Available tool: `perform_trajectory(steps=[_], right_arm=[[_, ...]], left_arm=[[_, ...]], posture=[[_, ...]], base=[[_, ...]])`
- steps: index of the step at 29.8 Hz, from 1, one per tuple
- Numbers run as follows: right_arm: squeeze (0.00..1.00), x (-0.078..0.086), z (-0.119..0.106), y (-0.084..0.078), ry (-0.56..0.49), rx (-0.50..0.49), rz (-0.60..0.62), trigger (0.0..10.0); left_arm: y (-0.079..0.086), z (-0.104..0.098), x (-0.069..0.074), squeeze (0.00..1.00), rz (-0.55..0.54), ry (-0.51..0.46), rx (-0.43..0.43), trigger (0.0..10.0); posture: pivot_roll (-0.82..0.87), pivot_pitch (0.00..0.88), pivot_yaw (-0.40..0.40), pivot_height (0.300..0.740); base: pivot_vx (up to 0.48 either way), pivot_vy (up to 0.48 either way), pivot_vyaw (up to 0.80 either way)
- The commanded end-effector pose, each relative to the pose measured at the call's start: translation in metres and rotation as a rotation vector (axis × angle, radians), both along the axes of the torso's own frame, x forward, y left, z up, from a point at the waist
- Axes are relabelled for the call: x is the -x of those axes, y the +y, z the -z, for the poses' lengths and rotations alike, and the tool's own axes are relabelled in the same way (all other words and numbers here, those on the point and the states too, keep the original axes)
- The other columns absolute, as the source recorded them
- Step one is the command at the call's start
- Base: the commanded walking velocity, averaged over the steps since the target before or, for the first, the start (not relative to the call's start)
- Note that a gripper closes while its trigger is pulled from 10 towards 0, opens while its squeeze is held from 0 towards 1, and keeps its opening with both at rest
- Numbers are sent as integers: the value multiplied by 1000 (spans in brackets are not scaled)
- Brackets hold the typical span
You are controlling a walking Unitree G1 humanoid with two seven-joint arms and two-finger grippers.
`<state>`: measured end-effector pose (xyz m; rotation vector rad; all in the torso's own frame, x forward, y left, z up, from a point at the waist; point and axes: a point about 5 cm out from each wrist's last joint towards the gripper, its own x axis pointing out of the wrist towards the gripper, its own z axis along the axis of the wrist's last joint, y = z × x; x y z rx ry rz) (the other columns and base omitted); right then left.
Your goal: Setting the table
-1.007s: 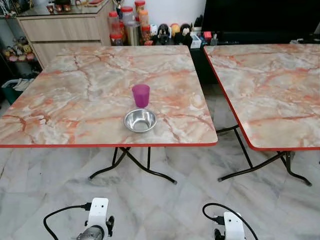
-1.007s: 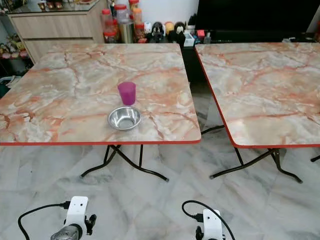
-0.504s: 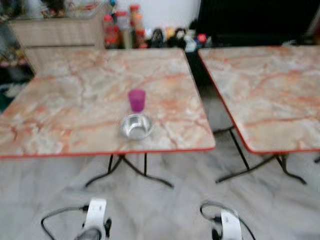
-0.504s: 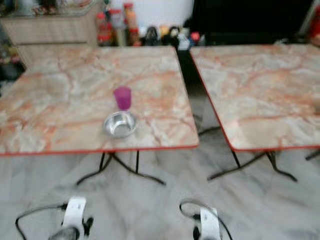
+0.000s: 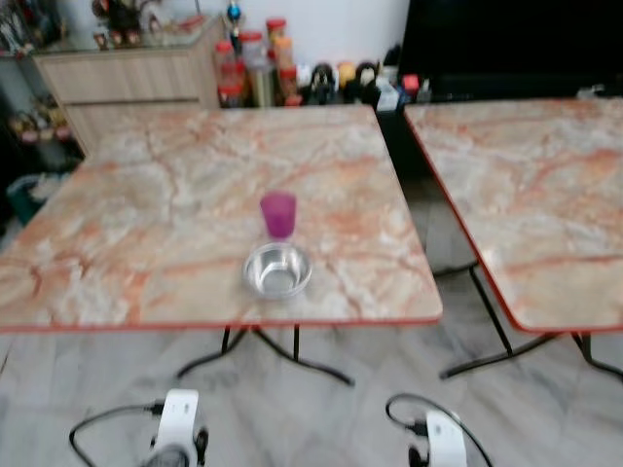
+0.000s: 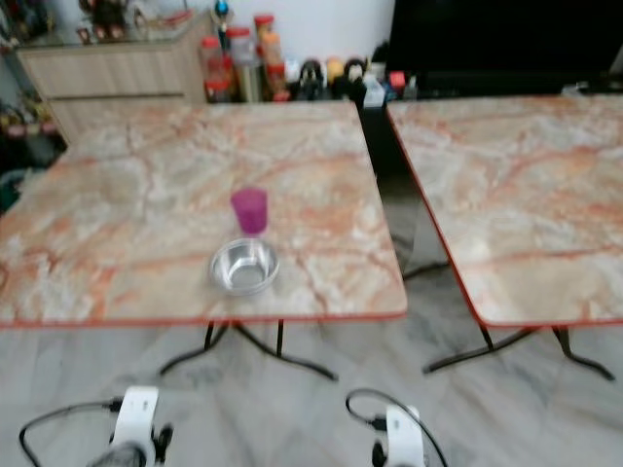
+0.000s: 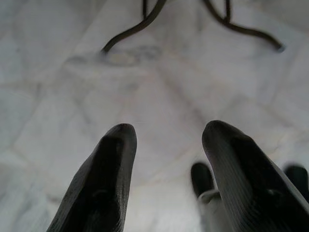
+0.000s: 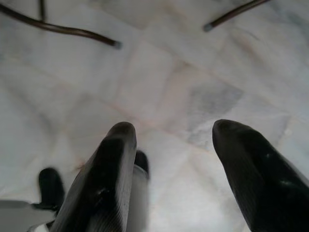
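Observation:
A purple cup [image 5: 278, 214] stands on the left marble-patterned table [image 5: 146, 204], just behind a steel bowl [image 5: 277, 270] near the table's front edge. Both arms hang low in front of the table, their wrists showing at the bottom of the eye views. My left gripper [image 7: 166, 133] is open over the tiled floor with nothing between its fingers. My right gripper [image 8: 174, 133] is also open above the floor and holds nothing.
A second marble-patterned table [image 5: 545, 195] stands to the right, with a narrow gap between the two. Black folding legs [image 5: 292, 355] sit under the tables. A wooden cabinet [image 5: 127, 83] and several jars and bottles [image 5: 263, 68] line the back wall.
The camera has moved closer to the left table and the view has shifted; cup and bowl stay in place. Both arms still hang low.

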<state>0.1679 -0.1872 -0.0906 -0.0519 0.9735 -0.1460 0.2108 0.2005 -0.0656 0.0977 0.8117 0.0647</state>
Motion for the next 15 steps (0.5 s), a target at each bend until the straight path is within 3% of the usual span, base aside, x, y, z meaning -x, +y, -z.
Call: perform_trajectory(steps=[1,7,11,12,14,15], right_arm=[[0,2,1,-3,8,3,17,10000],[0,2,1,-3,7,0,15,10000],[0,3,1,-3,9,1,13,10000],[0,3,1,-3,9,2,12,10000],[0,3,1,-3,9,3,13,10000],[0,3,1,-3,9,3,12,10000]], left_arm=[[-3,2,4,0,-13,-1,16,10000],[10,-1,5,0,-49,-50,-29,10000],[38,-4,13,0,-224,-76,-124,10000],[53,-8,16,0,-318,-83,-203,10000],[67,-14,17,0,-415,-99,-263,10000],[81,-23,13,0,-500,-146,-324,10000]], posture=[[24,0,11,740],[24,0,11,740],[34,0,8,740],[34,0,8,740],[39,0,0,740],[39,0,-3,740]], base=[[0,0,0],[0,0,0],[0,0,0],[0,0,0],[0,0,0],[0,0,0]])
